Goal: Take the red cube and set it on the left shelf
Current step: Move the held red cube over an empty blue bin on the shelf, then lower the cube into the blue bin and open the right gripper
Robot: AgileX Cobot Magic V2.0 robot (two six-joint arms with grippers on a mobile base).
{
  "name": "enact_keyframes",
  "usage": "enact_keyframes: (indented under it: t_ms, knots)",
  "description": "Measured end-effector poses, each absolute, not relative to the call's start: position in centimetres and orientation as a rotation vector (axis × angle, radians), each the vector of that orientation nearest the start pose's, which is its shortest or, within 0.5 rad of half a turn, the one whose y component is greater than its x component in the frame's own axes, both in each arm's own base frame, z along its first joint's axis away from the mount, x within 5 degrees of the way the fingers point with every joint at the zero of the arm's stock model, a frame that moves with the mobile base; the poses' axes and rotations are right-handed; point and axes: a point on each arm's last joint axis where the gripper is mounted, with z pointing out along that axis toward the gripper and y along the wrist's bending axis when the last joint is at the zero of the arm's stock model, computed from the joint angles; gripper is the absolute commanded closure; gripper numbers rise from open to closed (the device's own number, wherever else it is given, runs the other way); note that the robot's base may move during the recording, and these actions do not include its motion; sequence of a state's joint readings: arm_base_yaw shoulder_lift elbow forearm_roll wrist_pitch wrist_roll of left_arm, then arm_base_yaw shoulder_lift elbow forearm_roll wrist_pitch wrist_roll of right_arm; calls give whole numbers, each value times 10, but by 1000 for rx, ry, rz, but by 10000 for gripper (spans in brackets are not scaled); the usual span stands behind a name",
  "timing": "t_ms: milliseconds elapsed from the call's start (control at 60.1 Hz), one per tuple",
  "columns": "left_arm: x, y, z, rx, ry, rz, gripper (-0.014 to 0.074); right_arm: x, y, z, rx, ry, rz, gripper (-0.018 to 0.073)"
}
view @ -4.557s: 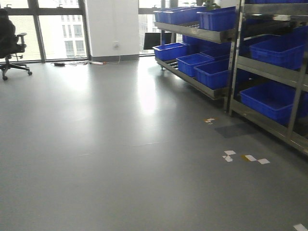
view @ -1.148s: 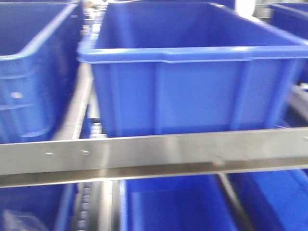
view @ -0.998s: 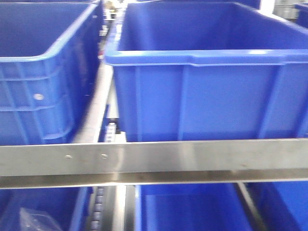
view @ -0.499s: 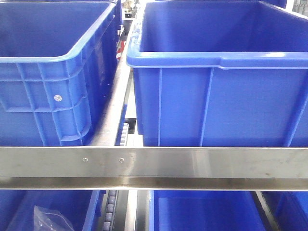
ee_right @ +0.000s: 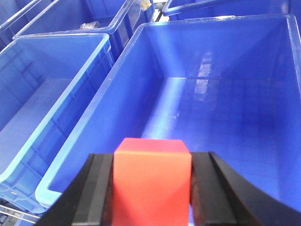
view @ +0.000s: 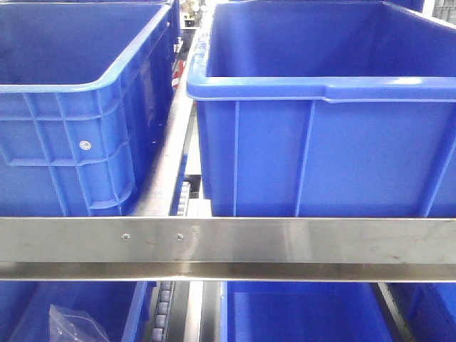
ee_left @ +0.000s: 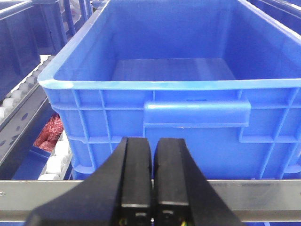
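The red cube sits between the black fingers of my right gripper, which is shut on it. It hangs above the inside of a big blue crate. The left shelf is a steel rack with a flat front rail and roller tracks, carrying blue crates. My left gripper is shut with nothing in it. It stands just in front of the rail and a blue crate's handle. Neither gripper shows in the front view.
Two blue crates stand side by side on the tier, with more crates on the tier below. A clear plastic bag lies in a lower crate. Something red and mesh-like lies beside the rollers.
The front view went from open floor with racks far off to a close view of the rack. The crates slid right in frame, then held nearly still.
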State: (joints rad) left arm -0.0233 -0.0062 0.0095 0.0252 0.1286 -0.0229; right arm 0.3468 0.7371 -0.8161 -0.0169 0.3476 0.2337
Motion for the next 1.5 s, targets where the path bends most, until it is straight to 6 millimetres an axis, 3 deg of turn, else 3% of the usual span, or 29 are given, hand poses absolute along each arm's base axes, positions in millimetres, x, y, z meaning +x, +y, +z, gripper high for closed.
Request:
enact_keyframes:
  t_ms: [316,466,682,798,965,1048,1214,1497]
  knots:
    - [56,-1,199,18,1615,-14,495,141,50,388,-110,1766,406,504]
    - [56,-1,199,18,1615,-14,495,155,55,382,-113,1813,397,504]
    - [56,-1,199,18,1615,-14,495,202,72,390,-117,1868,386,504]
    - [56,-1,199,18,1615,-14,495,236,83,394,-135,1878,355,504]
    - [56,-1,199,18,1615,-14,495,292,91,384,-155,1927,265,496]
    - [56,-1,199,18,1615,-14,495,316,93,376,-149,1955,241,398]
    - [56,-1,199,18,1615,-14,495,343,99,370,-147,1970,230,-71]
    - [56,-1,199,18,1615,-14,495,347,100,370,-147,1966,230,-20]
